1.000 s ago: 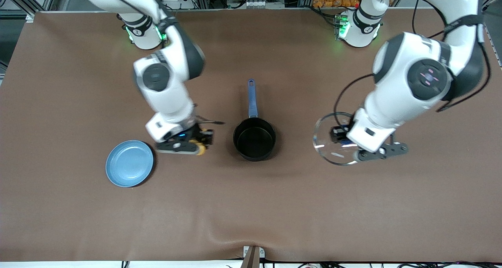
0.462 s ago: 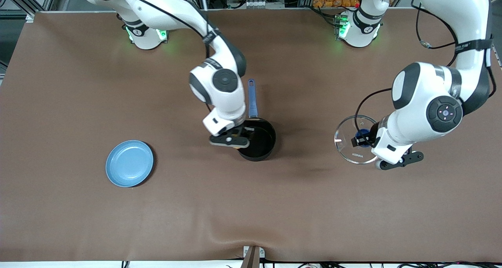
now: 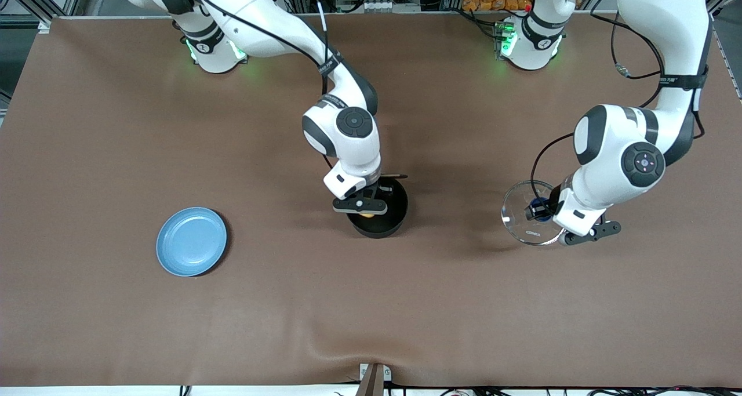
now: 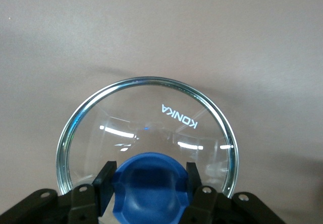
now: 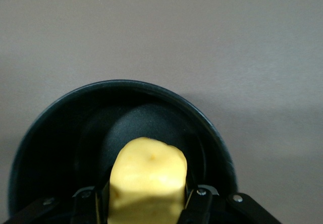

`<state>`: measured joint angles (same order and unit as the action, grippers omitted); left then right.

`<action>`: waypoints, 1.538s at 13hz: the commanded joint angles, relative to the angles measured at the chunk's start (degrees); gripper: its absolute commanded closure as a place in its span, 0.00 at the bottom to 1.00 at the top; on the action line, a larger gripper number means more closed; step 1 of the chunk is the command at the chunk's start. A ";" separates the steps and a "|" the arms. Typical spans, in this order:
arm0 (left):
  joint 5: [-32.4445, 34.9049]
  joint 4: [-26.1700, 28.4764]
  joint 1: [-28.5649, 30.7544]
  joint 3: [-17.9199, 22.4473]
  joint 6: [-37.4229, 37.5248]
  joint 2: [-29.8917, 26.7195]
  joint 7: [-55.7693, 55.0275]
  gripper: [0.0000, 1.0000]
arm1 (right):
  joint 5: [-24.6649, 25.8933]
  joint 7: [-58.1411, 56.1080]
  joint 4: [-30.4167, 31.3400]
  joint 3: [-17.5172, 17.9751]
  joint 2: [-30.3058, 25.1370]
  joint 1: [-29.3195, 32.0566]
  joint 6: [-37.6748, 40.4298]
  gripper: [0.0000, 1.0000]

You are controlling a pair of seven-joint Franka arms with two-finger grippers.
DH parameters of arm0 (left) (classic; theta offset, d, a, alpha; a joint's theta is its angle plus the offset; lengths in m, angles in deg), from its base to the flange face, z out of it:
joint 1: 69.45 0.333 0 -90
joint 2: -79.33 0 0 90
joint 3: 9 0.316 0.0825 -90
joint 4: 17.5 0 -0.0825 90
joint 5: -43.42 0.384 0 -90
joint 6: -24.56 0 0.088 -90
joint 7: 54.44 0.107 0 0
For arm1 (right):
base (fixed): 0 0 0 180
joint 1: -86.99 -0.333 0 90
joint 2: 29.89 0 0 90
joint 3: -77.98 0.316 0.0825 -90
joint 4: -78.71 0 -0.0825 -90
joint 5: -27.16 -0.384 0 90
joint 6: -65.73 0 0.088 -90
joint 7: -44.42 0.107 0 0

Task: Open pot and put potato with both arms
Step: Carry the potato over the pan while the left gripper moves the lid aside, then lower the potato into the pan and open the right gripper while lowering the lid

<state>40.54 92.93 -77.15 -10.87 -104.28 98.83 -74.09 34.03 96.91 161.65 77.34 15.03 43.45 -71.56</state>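
Right tool [image 3: 364, 209] clamped on potato [image 5: 147, 181], held over open pot [image 3: 379, 225] mid-counter. Left tool [image 3: 550, 215] gripped on lid [image 4: 146, 138] knob, toward left arm's end. Risk: potato released off-centre, rim struck, pot tipped.

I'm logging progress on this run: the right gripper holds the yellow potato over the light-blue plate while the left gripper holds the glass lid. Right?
Not quite. The right gripper holds the yellow potato over the open black saucepan, not the plate, as the right wrist view shows. The left gripper does hold the clear glass lid.
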 commanded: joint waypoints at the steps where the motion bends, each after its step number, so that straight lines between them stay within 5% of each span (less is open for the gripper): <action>1: -0.46 10.21 2.69 -0.42 -8.14 -4.55 5.93 1.00 | 1.22 1.30 -2.70 -0.41 3.85 -0.32 -3.40 1.00; 5: -0.46 16.56 4.53 -0.50 -16.60 -5.17 11.03 1.00 | 1.22 1.21 -4.64 -0.41 6.05 -0.32 -3.85 1.00; 6: -0.37 17.70 5.59 -0.50 -18.35 -5.08 12.52 1.00 | 1.13 1.12 -4.64 -0.41 5.97 -0.05 -3.77 0.82; 7: -0.46 18.32 5.68 -0.50 -19.59 -4.74 13.67 1.00 | 1.05 1.12 -4.64 -0.41 5.97 0.21 -3.77 0.50; 8: -0.46 18.68 5.86 -0.50 -19.86 -4.65 14.20 1.00 | 0.87 1.12 -4.64 -0.33 5.97 0.47 -3.77 0.42; 9: -0.46 18.77 5.95 -0.50 -19.95 -4.56 14.29 1.00 | 0.78 1.12 -4.64 -0.33 5.88 0.56 -3.77 0.10; 13: -0.37 18.59 7.79 -0.68 -19.95 -2.98 16.14 1.00 | -0.27 1.12 -4.64 -0.24 3.78 1.70 -1.67 0.00; 17: -0.37 17.89 7.71 -0.68 -20.04 -1.13 16.14 1.00 | -0.97 -0.54 -4.64 0.37 -4.29 3.20 10.35 0.00; 19: -0.37 16.75 7.53 -0.68 -20.04 -0.17 16.14 0.77 | -4.30 -3.95 -4.64 0.38 -10.96 4.77 17.99 0.00; 20: -0.37 16.14 7.44 -0.68 -20.04 0.45 16.14 0.34 | -5.54 -7.37 -4.64 0.29 -14.74 6.26 23.34 0.00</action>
<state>40.54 110.49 -69.93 -11.16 -123.77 98.47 -58.87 31.32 94.63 154.47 76.65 8.29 46.77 -55.30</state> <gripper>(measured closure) 0.396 0.000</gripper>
